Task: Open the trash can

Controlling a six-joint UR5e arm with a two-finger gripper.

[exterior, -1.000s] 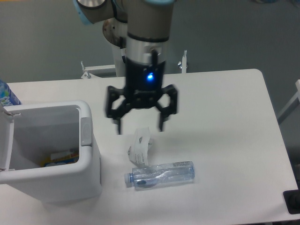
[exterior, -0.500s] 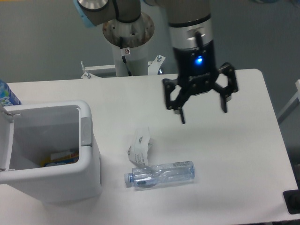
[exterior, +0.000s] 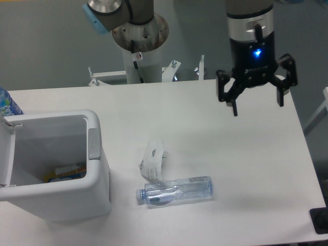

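1. Hanging above the far right part of the table (exterior: 246,169), the gripper (exterior: 255,105) has its fingers spread apart and holds nothing.
2. Well apart, at the left edge, stands the trash can (exterior: 97,189); its top is open and some items lie inside.
3. A bottle (exterior: 177,190) and a paper (exterior: 154,160) lie between.
4. I judge the opening is done; the next move asks only for a retreat.

A white bench (exterior: 246,169) with rounded corners is filling most of the view, and a plain grey floor (exterior: 46,46) is showing beyond its far edge.
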